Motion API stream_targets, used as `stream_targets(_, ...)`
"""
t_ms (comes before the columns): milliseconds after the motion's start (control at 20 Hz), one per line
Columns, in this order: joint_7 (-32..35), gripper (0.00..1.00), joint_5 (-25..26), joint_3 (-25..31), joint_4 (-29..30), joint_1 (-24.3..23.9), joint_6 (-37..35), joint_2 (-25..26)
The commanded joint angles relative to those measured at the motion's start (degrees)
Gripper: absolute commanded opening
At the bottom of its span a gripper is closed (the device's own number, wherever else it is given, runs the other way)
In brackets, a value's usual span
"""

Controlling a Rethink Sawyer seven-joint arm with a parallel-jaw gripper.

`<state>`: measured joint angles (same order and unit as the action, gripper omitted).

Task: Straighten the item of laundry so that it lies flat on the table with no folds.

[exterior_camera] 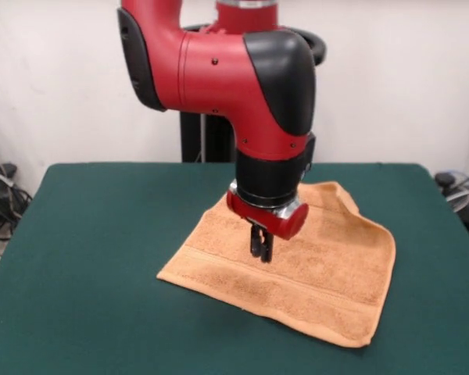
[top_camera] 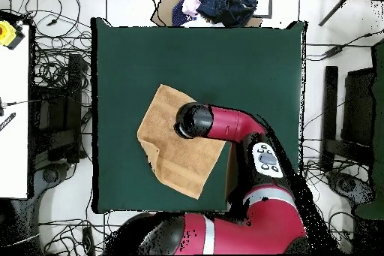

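The light orange-tan towel (exterior_camera: pixel 313 269) lies on the dark green table (exterior_camera: pixel 102 258), right of centre in the front view. It is mostly spread out, with woven bands along its near edge. Its far right corner (exterior_camera: pixel 340 197) is folded over and rumpled. My gripper (exterior_camera: pixel 261 251) points straight down over the towel's left-middle part, its tips well above the cloth. The fingers look shut with nothing between them. In the overhead view the towel (top_camera: pixel 169 152) shows left of centre on the table (top_camera: pixel 247 65). There the arm's wrist (top_camera: pixel 193 120) hides the gripper.
In the overhead view a pile of dark and pink clothes (top_camera: pixel 217 1) sits beyond the table's far edge. Cables and equipment (top_camera: pixel 56 110) lie on the floor to the left. A white bench (top_camera: pixel 13 103) stands at the far left.
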<state>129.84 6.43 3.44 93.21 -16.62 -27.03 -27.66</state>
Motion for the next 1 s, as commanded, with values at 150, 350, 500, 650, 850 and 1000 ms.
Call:
stream_targets(150,6.82,0.00,-2.43,6.48,10.62,1.54,5.00,-0.85)
stream_targets(350,7.93,0.00,-2.34,6.15,12.43,2.76,7.15,-1.08)
stream_targets(500,7.89,0.00,-2.23,6.10,13.79,2.85,8.42,-1.82)
stream_targets(650,9.48,0.00,-3.19,5.38,16.22,3.28,9.68,-3.81)
stream_targets(850,12.01,0.00,-5.57,4.65,17.56,5.34,10.17,-4.44)
stream_targets(1000,13.65,0.00,-6.78,3.61,17.79,8.17,12.33,-3.71)
